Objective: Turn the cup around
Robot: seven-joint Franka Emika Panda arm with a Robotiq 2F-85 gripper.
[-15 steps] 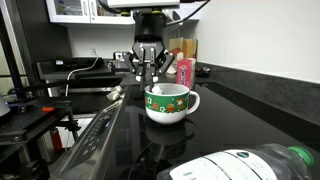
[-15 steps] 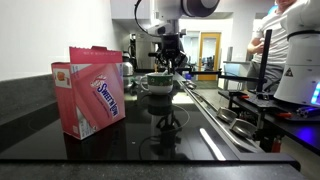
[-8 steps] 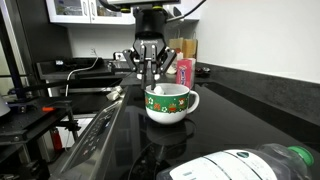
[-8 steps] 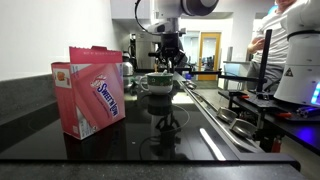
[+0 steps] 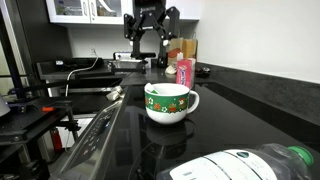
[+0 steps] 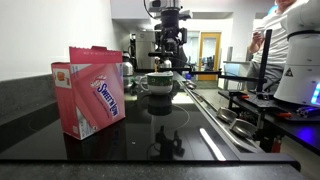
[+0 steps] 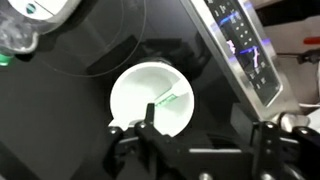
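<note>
The cup [image 5: 168, 103], a squat white mug with a green patterned band, stands on the black cooktop [image 5: 120, 135] with its loop handle pointing right. It also shows far back in an exterior view, the cup [image 6: 160, 82]. From the wrist the cup [image 7: 152, 98] looks white, with a green streak inside. My gripper [image 5: 150, 55] hangs open above the cup and touches nothing. In the other exterior view the gripper [image 6: 169, 62] is likewise above the rim. In the wrist view the gripper [image 7: 205, 130] has its fingers wide apart, and the left finger [image 7: 148, 118] overlaps the cup's rim.
A pink sweetener box [image 6: 95, 88] stands near that camera. A slim pink container [image 5: 183, 71] stands behind the cup. A clear bottle with a green cap [image 5: 250, 165] lies in the foreground. The stove's control panel [image 7: 245, 45] runs along one side. A person [image 6: 290, 50] stands nearby.
The gripper, shut at the cup's rim in both earlier moments, has opened wide and risen clear above the cup. The cup stands in the same spot.
</note>
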